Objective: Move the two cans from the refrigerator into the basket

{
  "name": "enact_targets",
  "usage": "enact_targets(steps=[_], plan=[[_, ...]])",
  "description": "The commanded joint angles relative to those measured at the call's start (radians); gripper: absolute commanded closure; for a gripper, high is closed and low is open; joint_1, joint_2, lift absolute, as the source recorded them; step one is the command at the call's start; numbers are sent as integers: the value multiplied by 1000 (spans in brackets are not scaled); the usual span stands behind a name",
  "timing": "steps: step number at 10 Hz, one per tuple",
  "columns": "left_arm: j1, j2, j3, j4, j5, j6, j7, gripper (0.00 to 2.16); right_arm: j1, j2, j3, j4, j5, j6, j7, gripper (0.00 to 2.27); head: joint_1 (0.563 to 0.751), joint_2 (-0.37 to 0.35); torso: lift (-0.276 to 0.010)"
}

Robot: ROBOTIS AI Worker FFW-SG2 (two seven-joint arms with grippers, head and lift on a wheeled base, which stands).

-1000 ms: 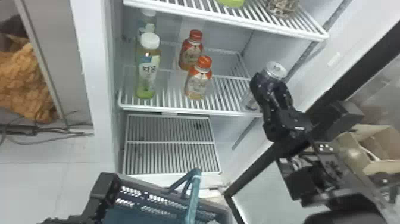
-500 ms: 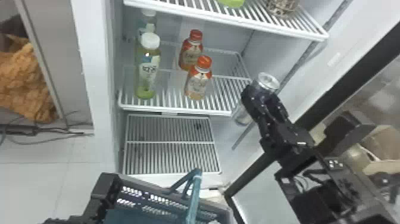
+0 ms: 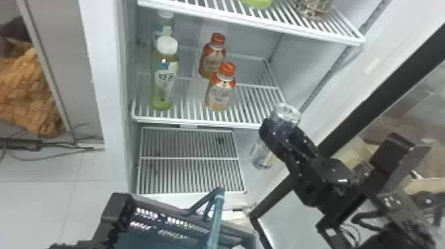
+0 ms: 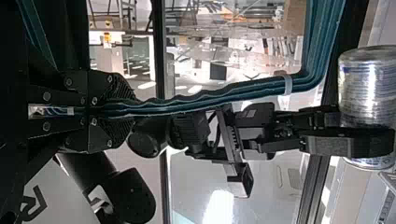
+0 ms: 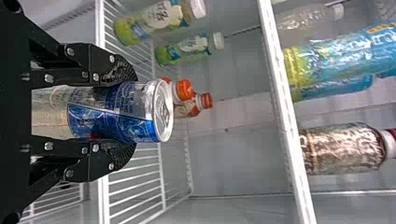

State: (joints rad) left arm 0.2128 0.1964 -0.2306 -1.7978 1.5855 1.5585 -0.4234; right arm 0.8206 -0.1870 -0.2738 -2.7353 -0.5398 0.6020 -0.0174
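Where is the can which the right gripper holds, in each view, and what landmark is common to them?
Head view: the can is in the right half, to the right of the orange-capped bottles.
Left wrist view: the can is farther off, past the basket's teal handle.
Right wrist view: the can is close up, between the fingers.
Shared landmark: the right gripper, closed on the can in all three.

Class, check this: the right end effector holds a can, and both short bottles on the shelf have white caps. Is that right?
No: the head view shows orange caps on both short bottles; the right end effector does hold a can.
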Motion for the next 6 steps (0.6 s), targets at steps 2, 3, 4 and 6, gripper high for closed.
enact_targets(steps=[2,3,4,6], plan=[[-2,0,-1,0,0,13,0,1208,24,3,-21,-59,-94,139,7,880,695,-350,-266],[-2,1,-1,0,0,13,0,1208,26,1,-29,-74,-118,183,19,878,695,-350,-266],[-2,1,-1,0,-2,13,0,1208,24,1,-35,-74,-128,208,21,880,695,-350,-266],[-4,3,-5,0,-4,13,0,1208,16,1,-53,-84,-164,306,21,878,695,-350,-266]])
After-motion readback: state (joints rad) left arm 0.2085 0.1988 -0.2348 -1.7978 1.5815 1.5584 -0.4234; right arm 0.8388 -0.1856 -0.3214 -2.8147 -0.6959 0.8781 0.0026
